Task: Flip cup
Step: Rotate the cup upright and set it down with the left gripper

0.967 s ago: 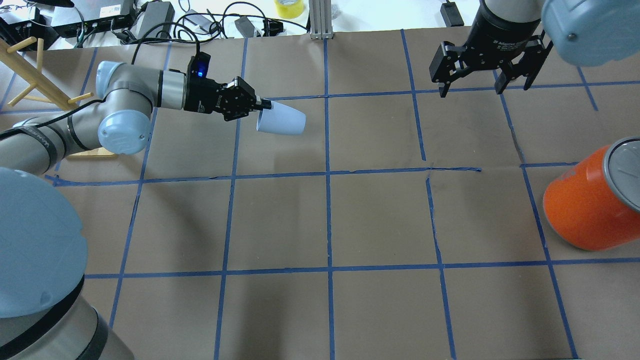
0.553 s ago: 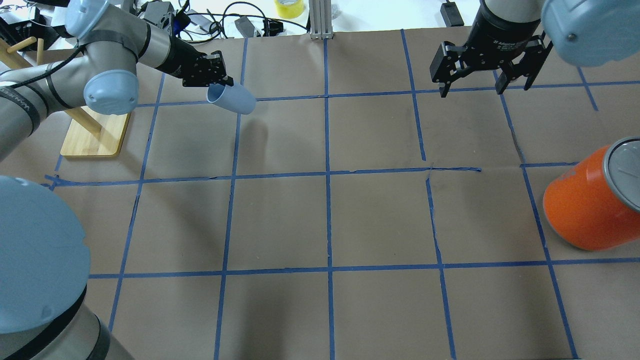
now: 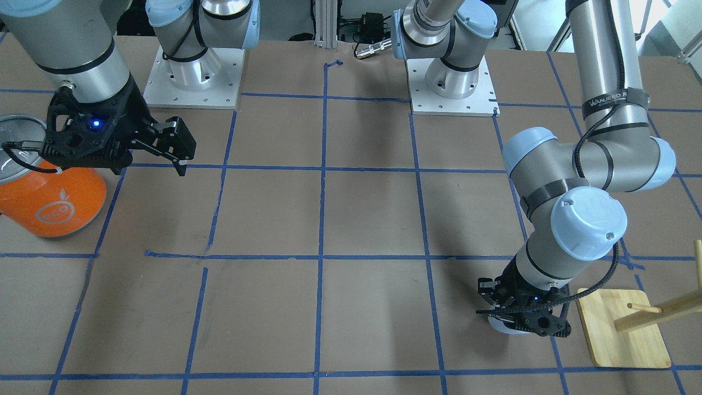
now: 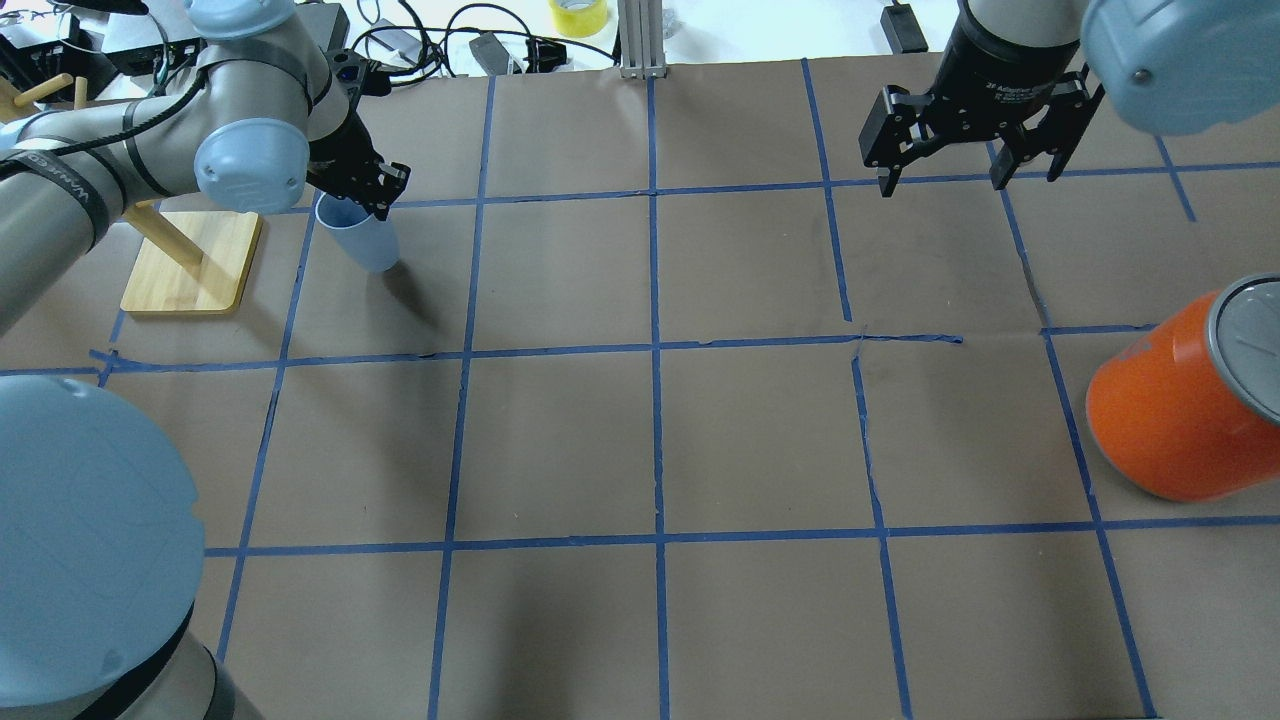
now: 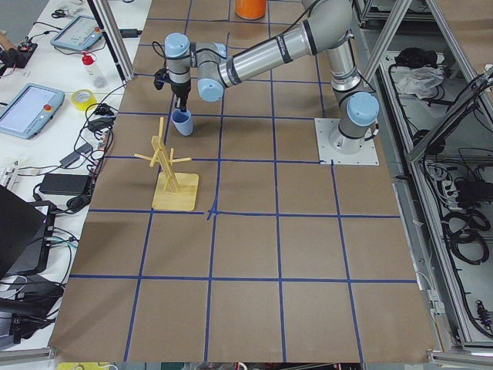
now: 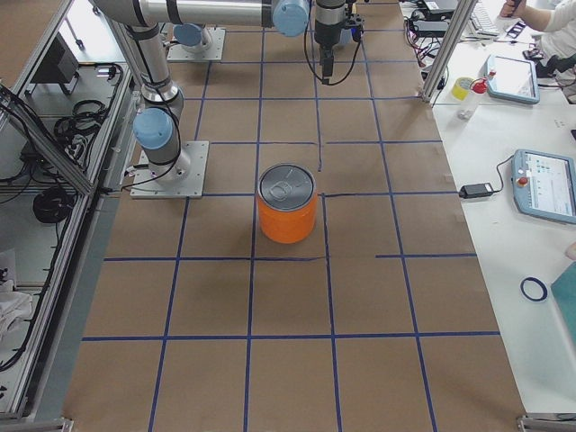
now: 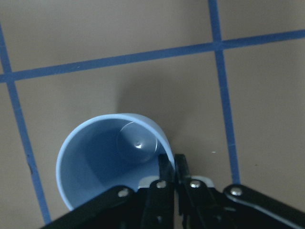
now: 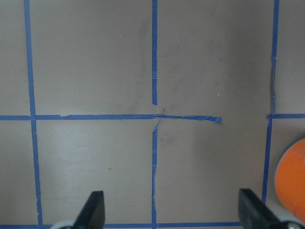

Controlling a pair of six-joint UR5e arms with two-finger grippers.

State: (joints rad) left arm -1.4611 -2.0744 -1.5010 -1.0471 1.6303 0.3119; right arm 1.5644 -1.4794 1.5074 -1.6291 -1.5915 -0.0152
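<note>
Partly hidden cup behind left tool

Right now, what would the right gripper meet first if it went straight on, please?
The right gripper points down, so probably the table near the tape crossing; the orange can is aside.

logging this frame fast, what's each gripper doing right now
Left gripper: shut on the cup, pinching its rim.
Right gripper: open, holding nothing.
</note>
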